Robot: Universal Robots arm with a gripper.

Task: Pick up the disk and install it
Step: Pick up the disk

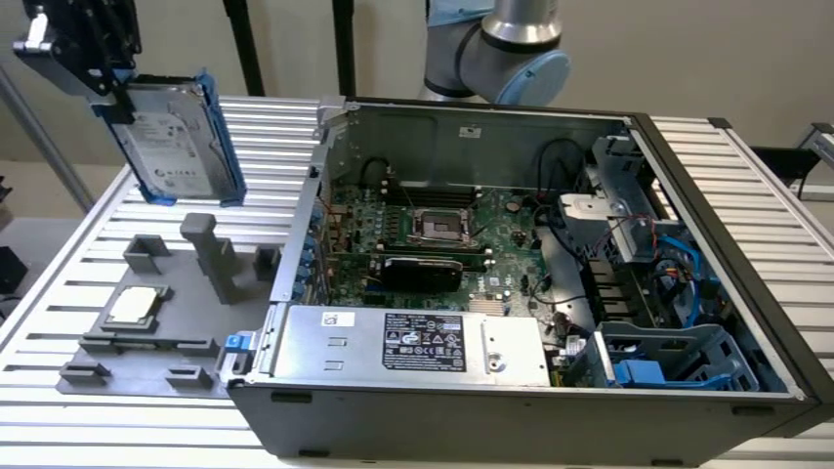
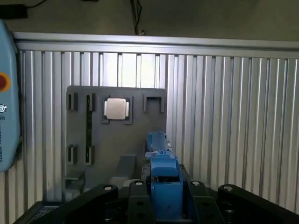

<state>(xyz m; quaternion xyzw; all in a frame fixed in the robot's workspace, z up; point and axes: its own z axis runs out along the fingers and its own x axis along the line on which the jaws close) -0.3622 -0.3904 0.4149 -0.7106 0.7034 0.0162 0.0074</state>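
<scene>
Computer case (image 1: 521,420) first: it lies open on its side, with a motherboard (image 1: 431,230) on its floor. A silver power supply (image 1: 417,342) with a black label runs along the near wall, and a blue drive cage (image 1: 671,357) sits in the near corner at the exterior view's right (blue cables run beside it). To the exterior view's left of the case, a grey fixture tray (image 1: 183,322) holds a small square silver chip (image 1: 135,305). Above the tray's far end the gripper (image 1: 111,88) pinches the disk (image 1: 176,142) by its top edge. The disk hangs upright, clear of the tray, with blue rails on both sides. Everything rests on a slatted aluminium table (image 1: 78,430), and a plain pale wall (image 1: 729,59) stands behind.
</scene>
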